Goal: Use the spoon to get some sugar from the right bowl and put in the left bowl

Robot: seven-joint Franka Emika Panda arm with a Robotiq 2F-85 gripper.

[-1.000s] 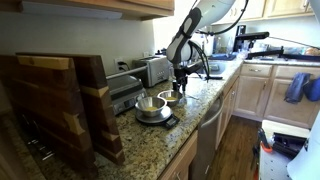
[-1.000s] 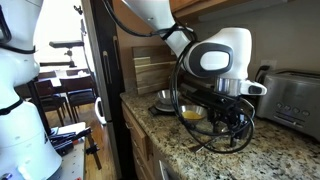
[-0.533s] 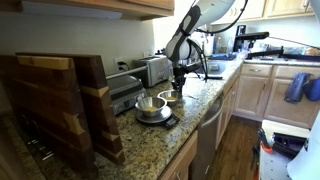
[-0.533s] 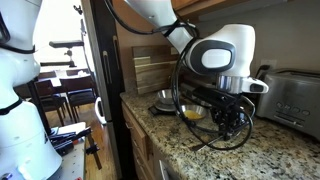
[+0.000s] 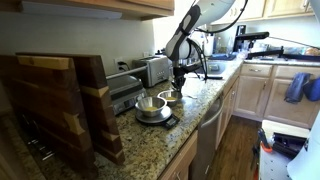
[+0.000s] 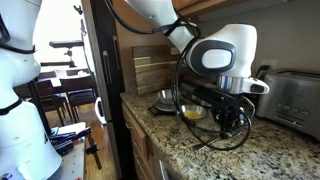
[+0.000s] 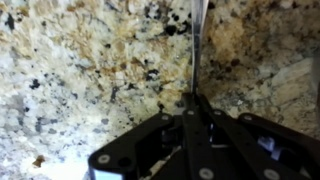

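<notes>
the fingers [image 7: 165, 126] are clamped together on the spoon [image 7: 197, 50], whose long axis runs straight out over bare counter [image 7: 80, 60]; the right bowl [image 5: 171, 97] sits near.

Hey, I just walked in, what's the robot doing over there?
A robot arm is working at a granite kitchen counter. Its gripper is shut on a thin spoon, held over the stone beside two metal bowls, a smaller bowl and a larger bowl. The wrist view shows only counter under the spoon, so it isn't in either bowl.
</notes>
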